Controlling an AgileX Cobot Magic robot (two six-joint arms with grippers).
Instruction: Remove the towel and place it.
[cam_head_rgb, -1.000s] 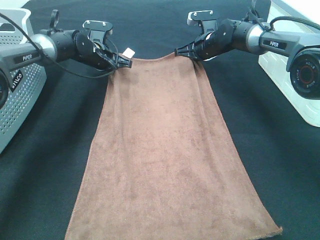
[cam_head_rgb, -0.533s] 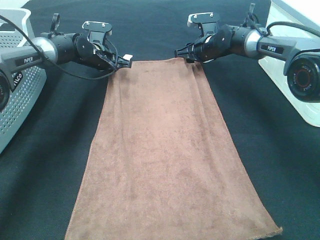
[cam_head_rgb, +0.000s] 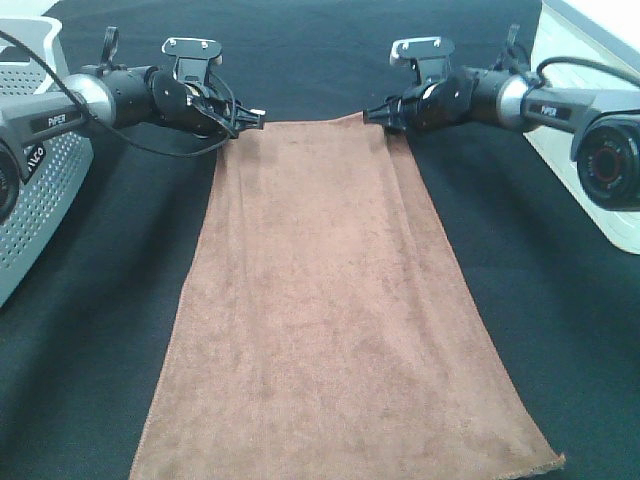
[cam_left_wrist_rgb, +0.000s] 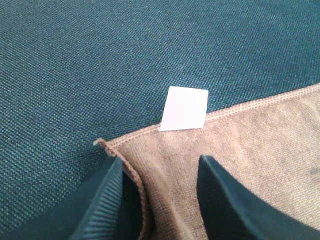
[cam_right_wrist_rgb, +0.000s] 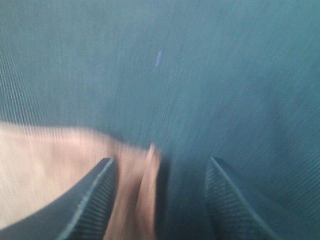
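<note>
I am seeing both sets of jaws standing apart, gripping nothing: the left gripper (cam_left_wrist_rgb: 157, 172) and right gripper (cam_right_wrist_rgb: 159, 175) are each straddling a far corner of the towel (cam_head_rgb: 335, 300), lying flat on the table (cam_head_rgb: 90, 330). Pulling away could snag a hem. The perforated basket (cam_head_rgb: 45, 190) is hiding its contents.
</note>
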